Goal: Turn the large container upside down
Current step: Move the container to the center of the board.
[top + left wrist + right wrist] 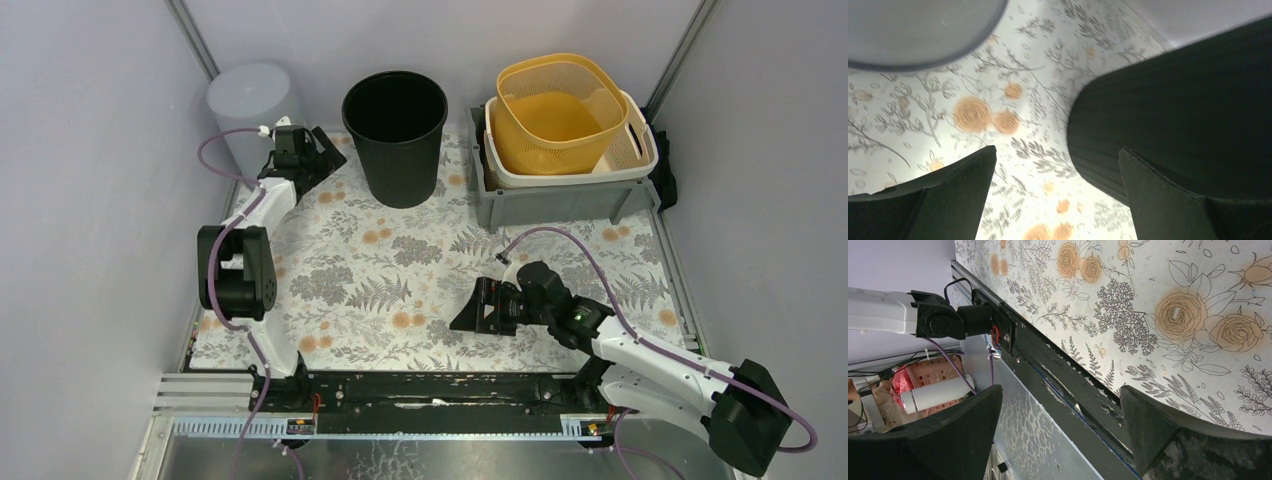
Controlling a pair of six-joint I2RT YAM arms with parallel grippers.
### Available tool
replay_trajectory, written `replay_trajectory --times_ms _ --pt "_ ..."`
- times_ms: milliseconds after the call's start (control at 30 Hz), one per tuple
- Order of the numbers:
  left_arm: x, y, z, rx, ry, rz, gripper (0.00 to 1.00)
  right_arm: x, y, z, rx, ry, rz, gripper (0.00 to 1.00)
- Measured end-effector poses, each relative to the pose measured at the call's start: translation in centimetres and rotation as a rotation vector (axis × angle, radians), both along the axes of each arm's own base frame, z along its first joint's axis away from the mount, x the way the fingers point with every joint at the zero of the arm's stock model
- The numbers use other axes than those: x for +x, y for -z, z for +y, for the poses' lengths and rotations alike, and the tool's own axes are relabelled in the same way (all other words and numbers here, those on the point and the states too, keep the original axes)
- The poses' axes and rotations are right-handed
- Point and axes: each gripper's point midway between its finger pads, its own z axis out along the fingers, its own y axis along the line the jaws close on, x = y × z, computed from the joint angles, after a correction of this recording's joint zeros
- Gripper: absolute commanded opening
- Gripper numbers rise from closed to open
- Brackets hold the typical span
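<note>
Left fingers gape between black bin and frosted container.

yellow basket — nested in white basket | grey crate — holds both, back right | floral mat

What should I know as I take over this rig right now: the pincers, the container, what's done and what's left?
Left pincer: open, empty, at the back left between the black wastebasket and a white translucent cylinder, gripping neither.
Right pincer: open, empty, low over the floral mat near the front edge.
The wastebasket, probably the large container, stands upright with its mouth up at back centre, left of the grey crate that holds the yellow basket.
Done: nothing yet.
Left: grasp the wastebasket, flip it, and set it on its rim.
</note>
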Motion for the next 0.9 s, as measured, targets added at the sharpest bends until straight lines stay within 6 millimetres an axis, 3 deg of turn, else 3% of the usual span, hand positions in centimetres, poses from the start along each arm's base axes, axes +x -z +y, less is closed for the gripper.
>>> replay_trajectory --times_ms 300,500,767,900 --pt "-3.1 -7.7 -4.4 -0.005 0.068 -0.084 1.00 0.1 -0.2 0.3 0.013 -0.004 -0.006 0.95" --pt "-4.6 -10.8 -5.4 -0.026 0.075 -0.115 1.00 -0.1 -0.2 0.3 0.031 0.001 -0.012 0.95" --pt "-2.8 -14.5 -7.0 -0.064 0.080 -0.167 1.00 -0.8 0.1 -0.2 0.047 0.006 -0.010 0.95" --pt "-1.8 -14.8 -7.8 -0.072 0.080 -0.167 1.00 -0.7 -0.4 -0.2 0.061 0.012 -0.025 0.95"
